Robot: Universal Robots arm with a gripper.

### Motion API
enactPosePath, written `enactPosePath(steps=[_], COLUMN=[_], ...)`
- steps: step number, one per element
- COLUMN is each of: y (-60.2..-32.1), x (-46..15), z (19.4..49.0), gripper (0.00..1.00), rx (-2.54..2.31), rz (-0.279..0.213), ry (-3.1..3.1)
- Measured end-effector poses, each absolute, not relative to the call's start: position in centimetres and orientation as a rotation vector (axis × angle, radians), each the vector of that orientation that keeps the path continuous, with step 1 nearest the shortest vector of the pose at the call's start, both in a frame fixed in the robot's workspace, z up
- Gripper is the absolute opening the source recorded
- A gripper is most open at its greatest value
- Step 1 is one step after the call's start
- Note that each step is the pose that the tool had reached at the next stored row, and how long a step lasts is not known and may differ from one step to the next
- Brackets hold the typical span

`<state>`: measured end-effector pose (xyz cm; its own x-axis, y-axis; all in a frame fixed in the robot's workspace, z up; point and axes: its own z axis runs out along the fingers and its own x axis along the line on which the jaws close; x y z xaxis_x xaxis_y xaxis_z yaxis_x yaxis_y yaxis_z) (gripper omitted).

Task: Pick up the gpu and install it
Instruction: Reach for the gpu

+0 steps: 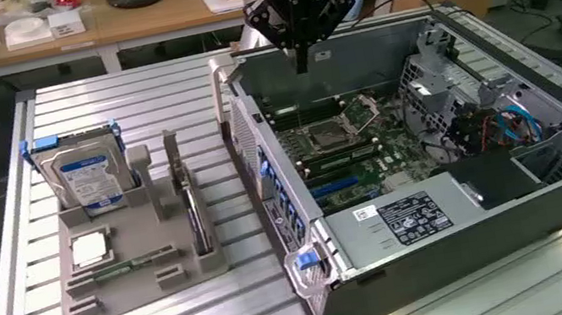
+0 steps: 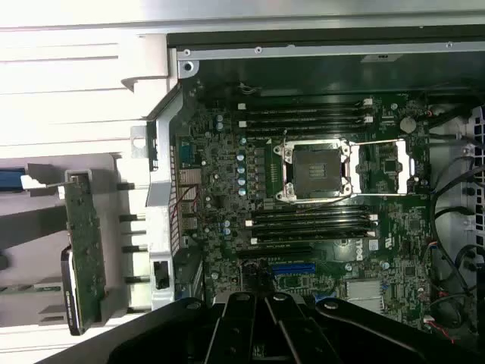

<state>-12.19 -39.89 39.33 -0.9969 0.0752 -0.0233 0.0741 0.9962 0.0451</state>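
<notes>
— Slatted metal bench (image 1: 124,106), desks (image 1: 177,12) behind, open case (image 1: 499,232) on the exterior view's right. Gripper (image 1: 300,64) where?

— Upper centre of that view, hanging over the case's far rim. Clenched tight, grasping nothing.

— And the gpu (image 1: 196,216)?

— Left of centre, lower half, standing on edge in a slot of the grey tray (image 1: 101,312). Near the case's side, well apart from the gripper. Drive (image 1: 88,177) further to the exterior view's left.

— Which step, then?

— Pick-up, by the look of it, and not yet under way. No install either.

— Needs what?

— Probably jaws parted first, then lined across that thin top edge, square to it, for a straight drop.

— Looks of the gpu?

— Thin, flat, dark from the side. Pale strip (image 1: 172,154) upright at its far end, likely the bracket. From the wrist camera, greenish board, small parts on it.
</notes>
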Motion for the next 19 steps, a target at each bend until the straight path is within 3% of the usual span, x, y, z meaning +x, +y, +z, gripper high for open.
enactPosePath(steps=[19], y=[-39.9], x=[-13.3], z=[39.3], gripper=[0.11], rx=[0.117], rz=[0.069], ry=[3.114])
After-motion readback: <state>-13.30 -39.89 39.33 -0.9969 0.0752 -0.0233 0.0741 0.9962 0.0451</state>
